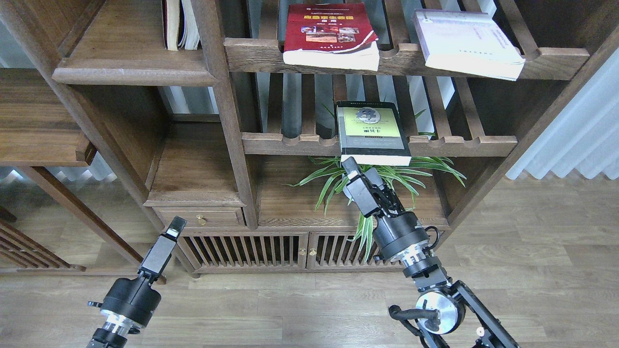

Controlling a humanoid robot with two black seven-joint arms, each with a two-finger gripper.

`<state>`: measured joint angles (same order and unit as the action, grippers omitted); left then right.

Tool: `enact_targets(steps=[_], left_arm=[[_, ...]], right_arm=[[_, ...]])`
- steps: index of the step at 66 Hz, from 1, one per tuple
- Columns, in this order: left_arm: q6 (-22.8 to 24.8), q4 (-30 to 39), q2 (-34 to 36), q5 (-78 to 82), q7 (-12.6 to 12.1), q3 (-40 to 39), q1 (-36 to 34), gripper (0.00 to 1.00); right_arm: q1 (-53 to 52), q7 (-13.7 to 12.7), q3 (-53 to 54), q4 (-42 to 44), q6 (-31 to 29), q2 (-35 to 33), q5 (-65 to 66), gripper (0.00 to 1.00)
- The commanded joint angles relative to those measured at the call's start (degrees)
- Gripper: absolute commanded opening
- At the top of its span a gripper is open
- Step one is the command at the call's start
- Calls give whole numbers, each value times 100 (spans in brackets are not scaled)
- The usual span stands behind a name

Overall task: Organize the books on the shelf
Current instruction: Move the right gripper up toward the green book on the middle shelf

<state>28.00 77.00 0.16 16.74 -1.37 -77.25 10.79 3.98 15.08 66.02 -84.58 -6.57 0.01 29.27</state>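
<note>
Our right gripper (352, 166) sat mid-frame under the yellow-green book (371, 129), whose spine overhung the slatted rack (454, 145); couldn't tell if its fingers were spread. Left gripper (175, 227) looked pressed together, idle lower left.

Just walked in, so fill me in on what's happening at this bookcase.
The right gripper reaches up just under the yellow-green book on the lower slatted rack. The left gripper hangs low, holding nothing. The red book and the lavender book lie on the upper rack.

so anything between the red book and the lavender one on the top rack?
Nothing. Head view shows only bare slats and notched rail between the red book and the lavender book.
</note>
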Motion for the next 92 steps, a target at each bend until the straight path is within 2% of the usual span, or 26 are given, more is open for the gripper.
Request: enact_targets(steps=[1, 5, 6, 9, 18, 35, 40, 48, 51, 68, 92], left_arm=[[0, -256, -16, -30, -3, -115, -104, 100], [0, -274, -16, -30, -91, -133, -104, 100], [0, -213, -16, -47, -283, -176, -104, 100], [0, -212, -16, -39, -355, -185, -112, 100], [0, -221, -16, -4, -399, -133, -121, 100], [0, -150, -16, -4, -399, -185, -121, 100], [0, -150, -16, -4, -399, -203, -121, 100], [0, -150, -16, -4, -399, -273, -121, 100], [0, -150, -16, -12, -390, -352, -121, 100], [0, -150, -16, -4, -390, -502, -121, 100], [0, -150, -16, -4, -390, -563, -121, 100]], right_arm=[[-99, 4, 7, 187, -29, -1, 0, 99], [-134, 13, -2, 258, -29, -1, -9, 99], [-143, 13, -10, 310, -29, -1, -9, 99], [-151, 4, -37, 319, -55, -1, -9, 99], [-204, 4, -63, 495, -494, -1, -9, 99], [-275, -22, -2, 1242, -2138, -1, -325, 99], [-257, -31, 25, 1312, -2143, -1, -712, 99], [-371, -207, -125, 1418, -2143, -238, -1424, 99], [-668, -286, -151, 1758, -2143, -203, -1704, 99], [-679, -268, -203, 2244, -2143, -1, -1864, 99], [-415, -321, -1680, 2305, -2143, -141, -1943, 99]])
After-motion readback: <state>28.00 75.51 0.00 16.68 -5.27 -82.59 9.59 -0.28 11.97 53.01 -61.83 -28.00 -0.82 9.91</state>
